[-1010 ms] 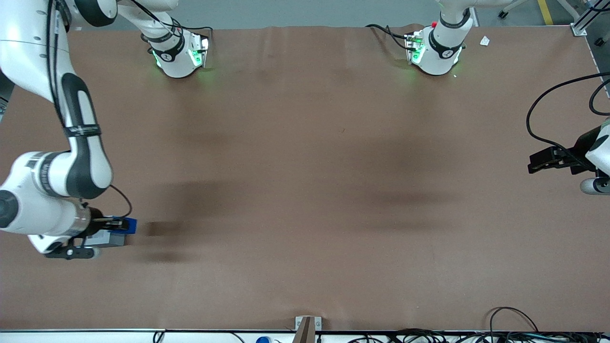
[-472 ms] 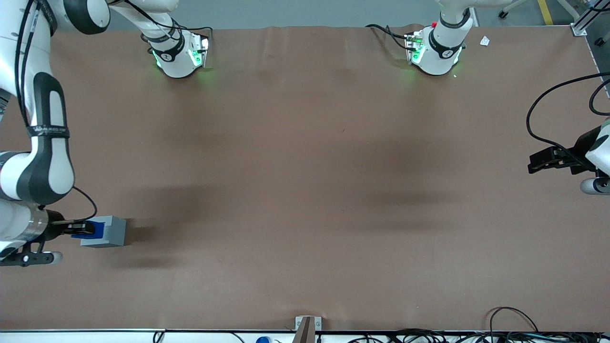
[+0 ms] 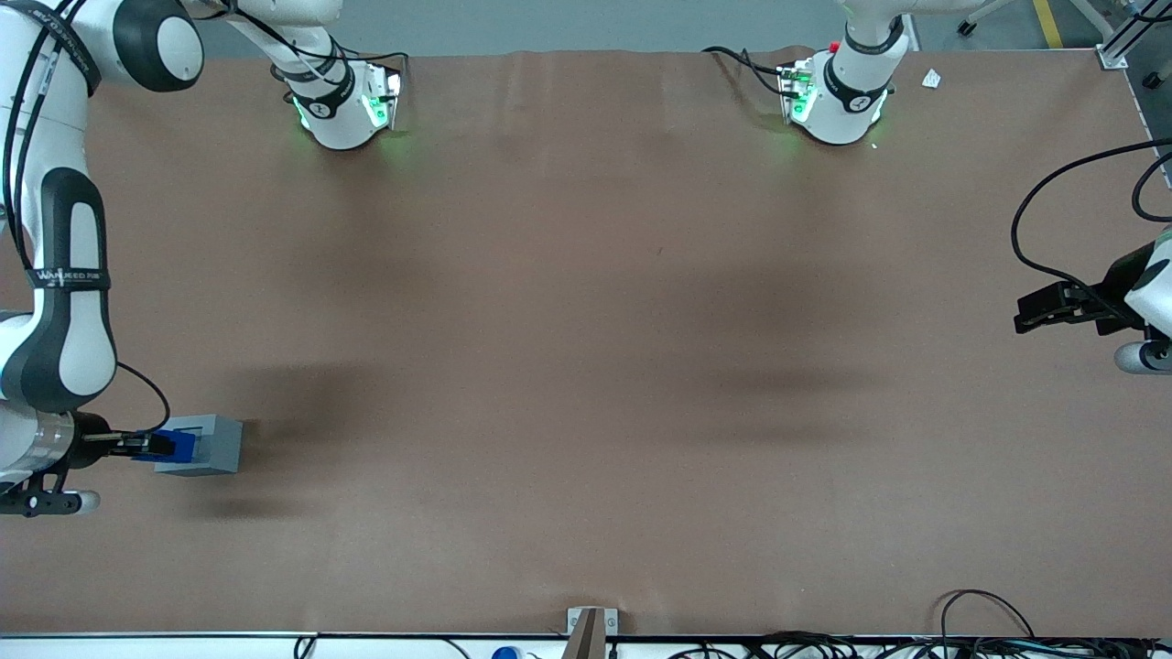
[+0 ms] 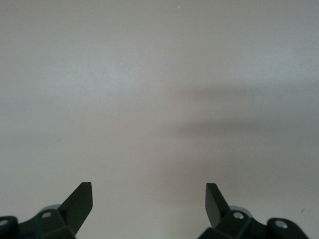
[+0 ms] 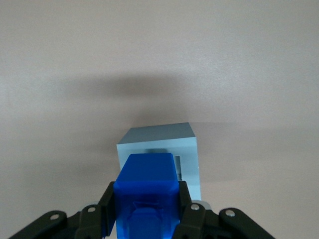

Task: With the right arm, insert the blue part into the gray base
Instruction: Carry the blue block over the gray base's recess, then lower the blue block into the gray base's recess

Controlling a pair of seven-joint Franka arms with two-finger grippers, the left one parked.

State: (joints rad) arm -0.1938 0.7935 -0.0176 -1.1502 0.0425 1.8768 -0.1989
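The gripper (image 5: 145, 219), clamped on the blue part (image 5: 146, 191), holds it just above the gray base (image 3: 203, 445) at the working arm's end of the worktop (image 3: 586, 366), apparently to line it up with the recess.

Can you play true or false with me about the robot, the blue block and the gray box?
1. The gripper holds the blue part between its jaws. True.
2. The blue part sits fully inside the gray base. False: it hangs above the base, held up.
3. The gray base lies at the working arm's end of the table. True.
4. The gray base is red. False: it is light gray.
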